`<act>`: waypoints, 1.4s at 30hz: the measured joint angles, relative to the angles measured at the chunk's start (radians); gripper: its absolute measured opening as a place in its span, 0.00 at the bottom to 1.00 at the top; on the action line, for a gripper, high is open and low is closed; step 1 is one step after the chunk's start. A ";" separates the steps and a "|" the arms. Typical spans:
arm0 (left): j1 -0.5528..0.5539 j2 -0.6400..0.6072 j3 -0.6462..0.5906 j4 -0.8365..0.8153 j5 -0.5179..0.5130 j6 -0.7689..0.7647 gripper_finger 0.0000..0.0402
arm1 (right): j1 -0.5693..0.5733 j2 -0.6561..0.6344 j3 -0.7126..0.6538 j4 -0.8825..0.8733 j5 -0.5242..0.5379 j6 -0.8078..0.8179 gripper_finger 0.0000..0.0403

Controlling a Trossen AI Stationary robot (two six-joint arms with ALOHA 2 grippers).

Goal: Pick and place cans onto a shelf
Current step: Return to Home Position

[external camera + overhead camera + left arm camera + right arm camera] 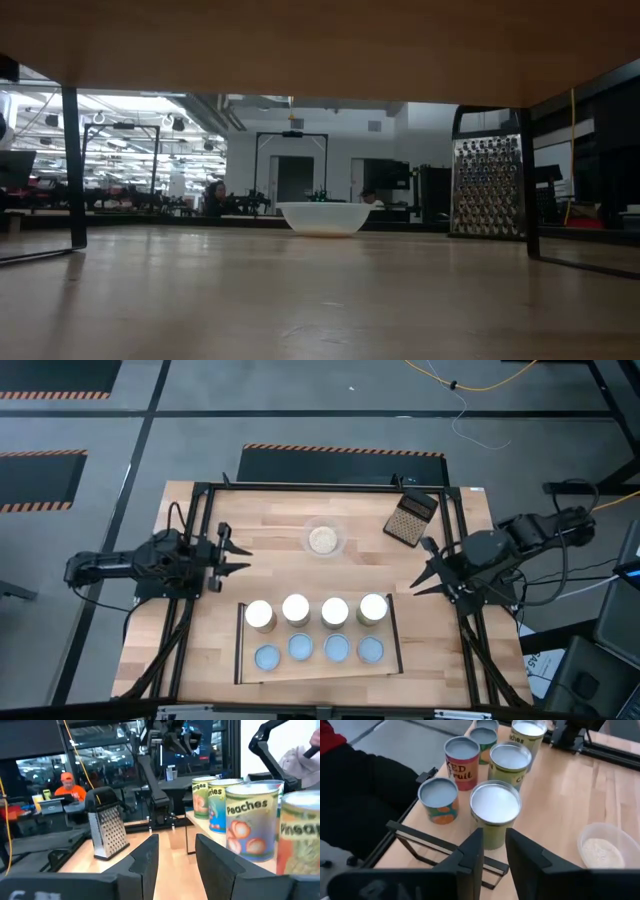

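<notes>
All eight cans (334,611) are on the shelf (250,670) at lower centre, so the left gripper (247,558) and right gripper (420,567), both part open and empty, just need parking at home, I reckon.

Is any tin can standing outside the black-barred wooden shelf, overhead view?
No, all eight round-topped tin cans stand in two rows of four on the light-wood, black-barred shelf.

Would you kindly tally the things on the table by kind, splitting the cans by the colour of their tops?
white-topped cans: 4
pale-blue-topped cans: 4
shelf: 1
bowl of grains: 1
grater: 1
Total: 11
</notes>
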 joint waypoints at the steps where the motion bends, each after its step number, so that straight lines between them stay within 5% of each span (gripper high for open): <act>1: 0.000 -0.005 -0.023 0.026 -0.001 0.001 0.30 | 0.000 -0.026 -0.036 0.028 0.000 0.000 0.21; 12: 0.000 -0.027 -0.123 0.076 -0.018 0.003 0.30 | 0.000 -0.308 -0.365 0.300 0.000 -0.004 0.21; 22: 0.000 -0.027 -0.125 0.076 -0.019 0.002 0.30 | 0.000 -0.516 -0.519 0.379 -0.001 -0.005 0.21; 42: 0.000 -0.026 -0.125 0.074 -0.019 -0.002 0.30 | 0.000 -0.685 -0.917 0.767 0.087 -0.058 0.21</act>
